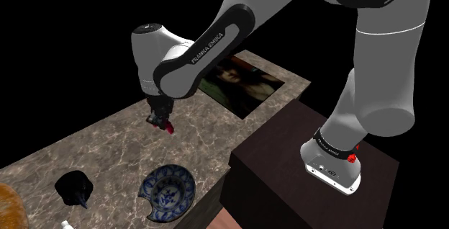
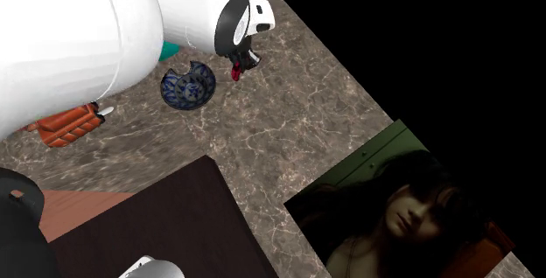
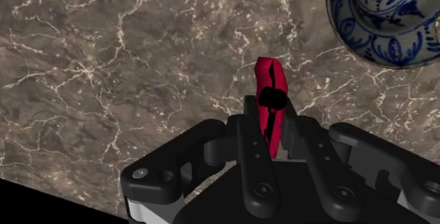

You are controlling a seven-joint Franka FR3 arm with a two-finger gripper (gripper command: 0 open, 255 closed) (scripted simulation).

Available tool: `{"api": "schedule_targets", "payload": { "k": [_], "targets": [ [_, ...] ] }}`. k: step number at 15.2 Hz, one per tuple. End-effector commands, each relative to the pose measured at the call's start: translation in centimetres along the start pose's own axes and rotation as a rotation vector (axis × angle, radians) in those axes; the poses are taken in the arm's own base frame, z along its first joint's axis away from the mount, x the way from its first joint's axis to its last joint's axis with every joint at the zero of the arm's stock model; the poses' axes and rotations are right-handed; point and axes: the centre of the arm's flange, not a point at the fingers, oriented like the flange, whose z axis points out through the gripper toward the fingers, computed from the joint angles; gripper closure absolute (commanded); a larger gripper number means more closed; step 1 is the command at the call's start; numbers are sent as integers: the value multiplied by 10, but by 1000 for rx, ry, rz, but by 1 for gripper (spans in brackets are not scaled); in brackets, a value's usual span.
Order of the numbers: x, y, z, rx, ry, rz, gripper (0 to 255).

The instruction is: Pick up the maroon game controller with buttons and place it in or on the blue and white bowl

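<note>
The maroon-red game controller (image 3: 271,92) hangs above the brown marble counter, clasped edge-on between the black fingers of my gripper (image 3: 270,120), which is shut on it. From the shoulder view the controller (image 1: 167,125) pokes out below the gripper (image 1: 160,117), lifted off the counter. The blue and white bowl (image 1: 168,191) sits near the counter's front edge, below and slightly right of the gripper in that view. In the second exterior view the controller (image 2: 236,73) is just right of the bowl (image 2: 187,85). The bowl's rim (image 3: 384,18) lies a short way ahead of the fingers.
A black object (image 1: 76,187) lies on the counter left of the bowl. A framed portrait (image 1: 241,85) lies flat at the counter's far end. An orange-red object (image 2: 68,124) rests near the bowl. The dark stand (image 1: 309,173) borders the counter.
</note>
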Motion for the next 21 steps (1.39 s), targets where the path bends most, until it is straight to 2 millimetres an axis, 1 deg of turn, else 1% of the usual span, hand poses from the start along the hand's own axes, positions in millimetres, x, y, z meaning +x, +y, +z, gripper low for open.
{"api": "schedule_targets", "payload": {
  "k": [1,14,21],
  "targets": [
    [-14,-21,2,0,0,1,255],
    [-105,-165,4,0,0,1,255],
    [-105,-163,40,0,0,1,255]
  ]
}}
